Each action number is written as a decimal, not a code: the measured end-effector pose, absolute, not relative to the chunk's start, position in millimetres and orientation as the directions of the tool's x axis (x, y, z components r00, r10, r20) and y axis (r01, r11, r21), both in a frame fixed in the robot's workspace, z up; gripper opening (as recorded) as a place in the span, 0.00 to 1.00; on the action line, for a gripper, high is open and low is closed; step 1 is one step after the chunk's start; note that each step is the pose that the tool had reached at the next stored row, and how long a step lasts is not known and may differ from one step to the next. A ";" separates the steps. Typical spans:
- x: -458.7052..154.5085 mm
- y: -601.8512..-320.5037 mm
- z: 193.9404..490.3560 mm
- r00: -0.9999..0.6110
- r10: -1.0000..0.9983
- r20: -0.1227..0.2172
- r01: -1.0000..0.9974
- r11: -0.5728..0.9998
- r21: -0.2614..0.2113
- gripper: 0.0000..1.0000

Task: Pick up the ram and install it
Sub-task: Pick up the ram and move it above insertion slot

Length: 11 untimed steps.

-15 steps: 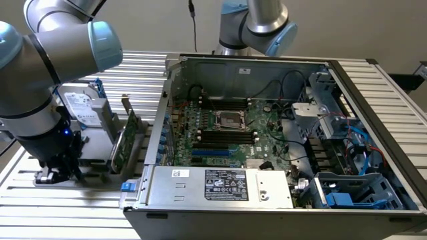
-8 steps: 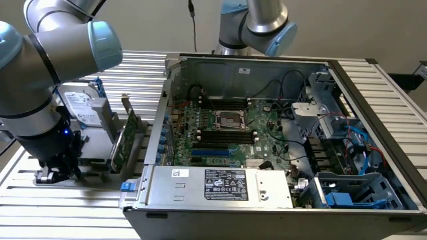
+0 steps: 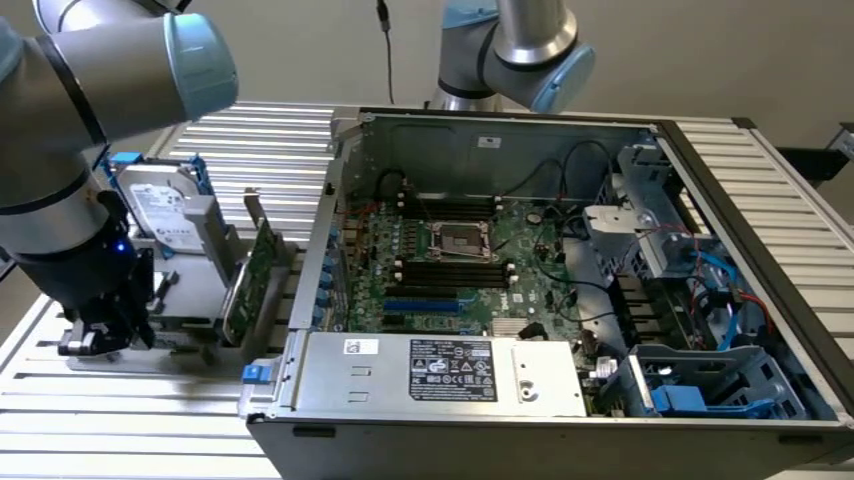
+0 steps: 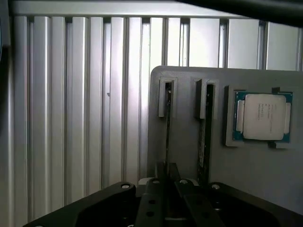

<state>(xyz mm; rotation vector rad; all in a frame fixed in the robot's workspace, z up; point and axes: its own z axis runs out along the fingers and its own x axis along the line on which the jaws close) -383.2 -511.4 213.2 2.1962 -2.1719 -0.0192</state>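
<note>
The gripper (image 4: 166, 184) sits right over the ram (image 4: 168, 125), standing on edge in a slot of the grey holder (image 4: 184, 142) by the CPU (image 4: 262, 116); can't tell if it's squeezing yet, & a crooked grab could jam or drop the stick.

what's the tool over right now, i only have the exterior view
observer: The wrist view shows a grey tray with two narrow slots. A ram stands on edge in the slot in line with the tool.
operator: anything else on that tray
observer: Yes, a second stick stands on edge in the neighbouring slot, and a cpu lies flat in a recess just beyond it.
</note>
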 end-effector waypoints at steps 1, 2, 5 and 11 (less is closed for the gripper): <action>-383.3 -511.4 217.9 0.012 -1.000 0.028 -0.999 -0.011 0.046 0.14; -383.3 -511.4 222.4 0.012 -1.000 0.028 -0.999 -0.011 0.046 0.14; -383.5 -511.4 235.9 0.012 -1.000 0.028 -0.999 -0.010 0.046 0.14; -383.6 -511.3 263.3 0.012 -1.000 0.028 -0.999 -0.010 0.046 0.14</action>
